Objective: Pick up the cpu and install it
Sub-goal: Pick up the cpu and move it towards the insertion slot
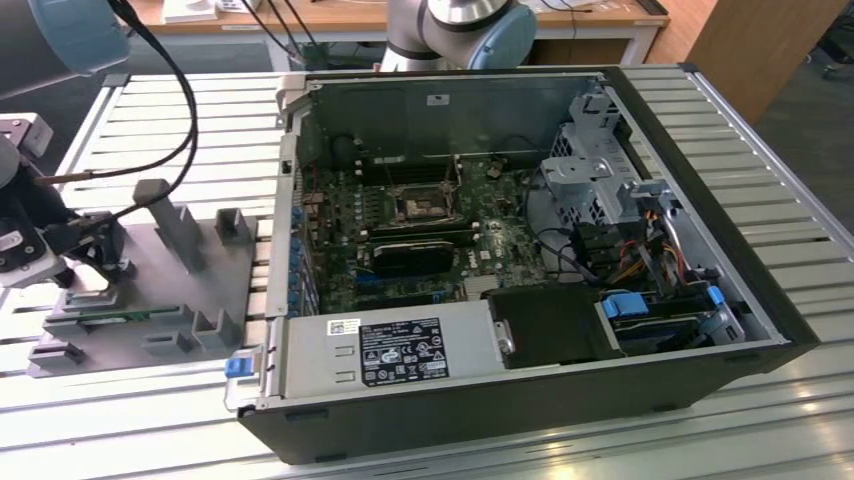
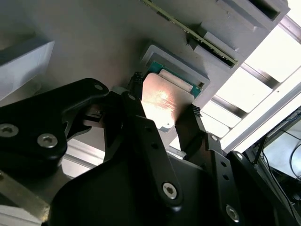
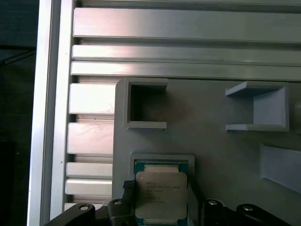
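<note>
The cpu (image 3: pixel 162 195), a flat square chip with a silver-grey top, lies between my gripper's (image 3: pixel 160 188) two black fingers, just over a shallow pocket of the grey fixture plate (image 3: pixel 211 146). In the second wrist view the fingers (image 2: pixel 136 84) press on opposite edges of the cpu (image 2: pixel 164 101), so the gripper (image 2: pixel 164 96) is shut on it. In the exterior view my gripper (image 1: pixel 94 262) hangs over the left side of the fixture plate (image 1: pixel 160 300) at that view's left. The motherboard socket (image 1: pixel 424 205) sits inside the open computer case.
The open computer case (image 1: pixel 534 390) lies on its side on the slatted aluminium table (image 1: pixel 747 120), at the exterior view's right of the fixture. Grey upright blocks (image 1: pixel 174 225) rise from the fixture plate. Black cables (image 1: pixel 180 110) hang over the table's left part.
</note>
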Available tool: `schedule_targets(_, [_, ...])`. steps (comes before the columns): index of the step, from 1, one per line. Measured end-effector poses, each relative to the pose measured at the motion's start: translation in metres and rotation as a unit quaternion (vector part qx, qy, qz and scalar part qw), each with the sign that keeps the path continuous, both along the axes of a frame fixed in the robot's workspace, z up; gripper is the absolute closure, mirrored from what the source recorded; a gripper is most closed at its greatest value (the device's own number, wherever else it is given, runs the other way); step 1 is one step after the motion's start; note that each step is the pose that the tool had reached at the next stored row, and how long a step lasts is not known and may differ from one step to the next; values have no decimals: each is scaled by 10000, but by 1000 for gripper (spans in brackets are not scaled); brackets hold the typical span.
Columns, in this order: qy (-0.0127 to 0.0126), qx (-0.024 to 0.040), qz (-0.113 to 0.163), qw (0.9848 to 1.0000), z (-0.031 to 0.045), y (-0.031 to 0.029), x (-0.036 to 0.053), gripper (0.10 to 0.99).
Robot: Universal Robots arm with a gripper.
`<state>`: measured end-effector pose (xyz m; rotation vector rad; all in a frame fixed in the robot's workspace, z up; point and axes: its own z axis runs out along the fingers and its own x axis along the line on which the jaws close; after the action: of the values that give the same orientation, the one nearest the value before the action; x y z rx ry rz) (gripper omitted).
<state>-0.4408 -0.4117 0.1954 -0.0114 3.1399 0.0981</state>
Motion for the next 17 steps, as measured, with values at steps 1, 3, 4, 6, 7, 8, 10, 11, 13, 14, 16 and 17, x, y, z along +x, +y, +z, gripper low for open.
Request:
schedule_targets(1, [0, 0, 0, 10000, 20, 0, 0, 553])
schedule_targets(3, [0, 0, 0, 10000, 61, 0, 0, 553])
schedule_targets(4, [0, 0, 0, 10000, 78, 0, 0, 553])
schedule_targets(6, [1, 1, 0, 10000, 116, 0, 0, 553])
schedule_targets(7, [0, 6, 0, 10000, 135, 0, 0, 553])
schedule_targets(8, [0, 21, 1, 10000, 152, -1, 0, 553])
schedule_targets(10, [1, 36, 0, 10000, 190, 0, 0, 553])
schedule_targets(11, [2, 36, 0, 10000, 204, 0, -1, 553])
schedule_targets(13, [0, 65, 0, 10000, 210, 0, 0, 553])
schedule_targets(14, [0, 65, 0, 10000, 210, 0, 0, 553])
schedule_targets(16, [2, 64, 0, 10000, 223, -1, 0, 553])
schedule_targets(17, [2, 64, 0, 10000, 231, -1, 0, 553])
